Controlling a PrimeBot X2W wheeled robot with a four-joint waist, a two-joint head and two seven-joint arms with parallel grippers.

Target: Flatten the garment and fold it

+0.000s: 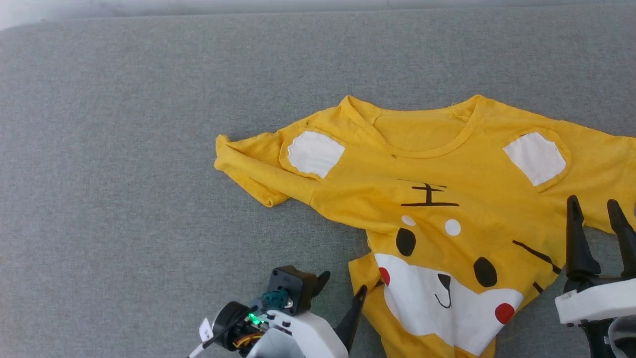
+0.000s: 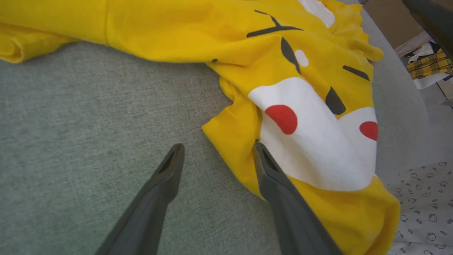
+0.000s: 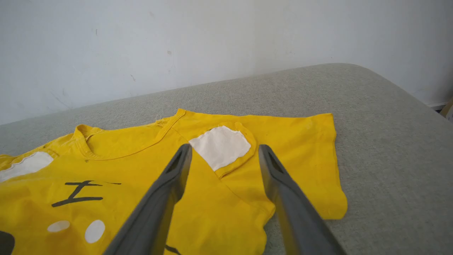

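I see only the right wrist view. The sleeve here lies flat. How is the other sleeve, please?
Observer: In the head view the other sleeve of the garment is bunched and folded on itself, not flat.
Operator: And below the black mark?
Observer: The body narrows there, its side edge creased beside the white muzzle.
Operator: What about the other arm?
Observer: The left gripper is open; one finger is over the yellow edge, the other over bare grey surface.

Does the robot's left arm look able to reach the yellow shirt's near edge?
Probably yes. The left arm has its jaws open right at the shirt edge, one finger over the cloth, with bare grey cushion beneath and nothing in between.
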